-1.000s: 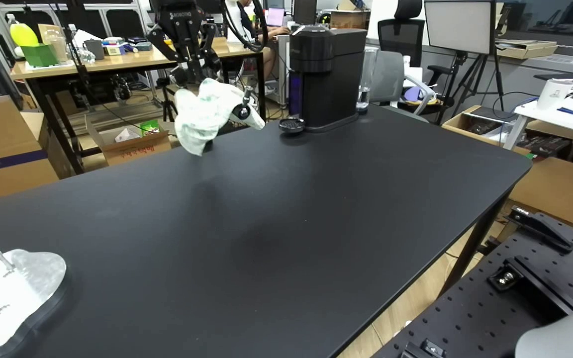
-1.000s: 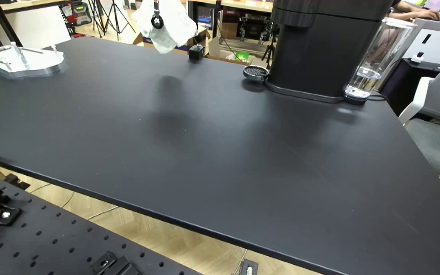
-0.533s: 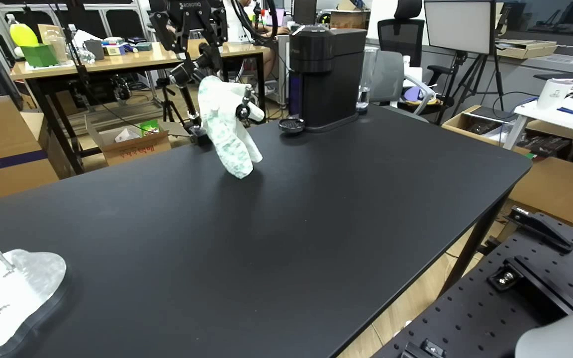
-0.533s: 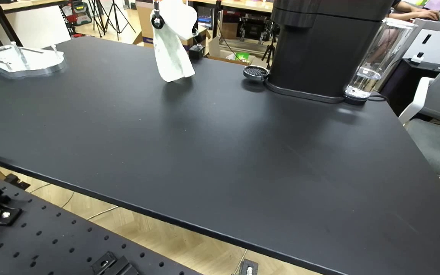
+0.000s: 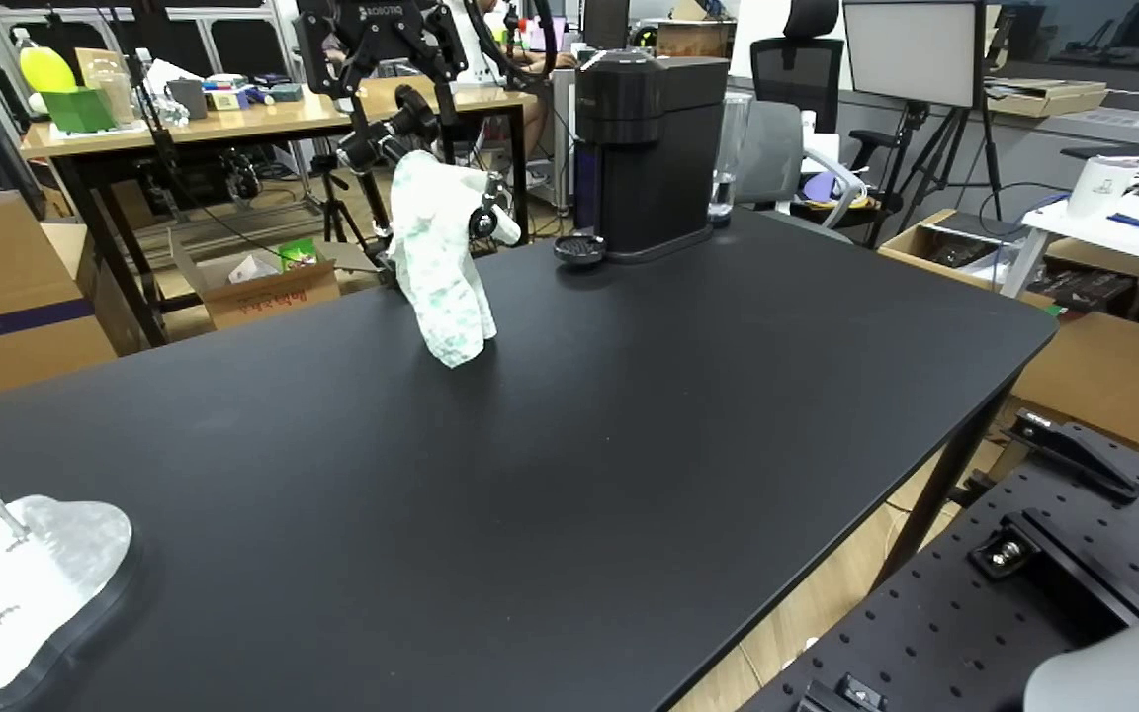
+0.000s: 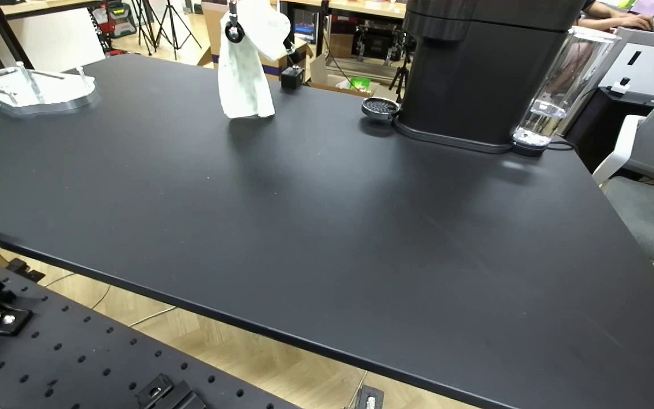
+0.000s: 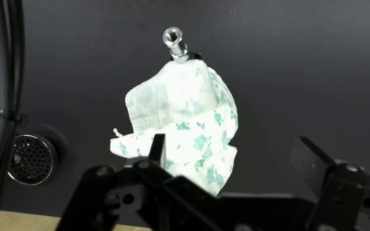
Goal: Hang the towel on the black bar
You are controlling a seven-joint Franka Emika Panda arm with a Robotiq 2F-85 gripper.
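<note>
Towel [image 5: 436,252]: here's the swing! Since half a second ago, in an exterior view, its hanging end shifts toward 8 o'clock.
Drape: white cloth with green leafy print, folded over the black bar [image 5: 482,223], long tail dropping toward 6 o'clock; the hem seems to stop just above the table [image 6: 327,227], though the view is poor there.
Bar: mostly under the cloth, its round black end peeping out at 2 o'clock of the towel.
Gripper [image 7: 230,141]: released, fingers [image 7: 310,163] parted wide, hanging above the towel in the wrist view.
Silver stud [image 7: 178,48]: pokes from the cloth at 12 o'clock in the wrist view.
Round grate [image 7: 32,159]: between 8 and 9 o'clock there.
Coffee machine [image 5: 654,158]: up at 2 o'clock from the towel in an exterior view.
Pale plate [image 5: 85,539]: down at 8 o'clock.
</note>
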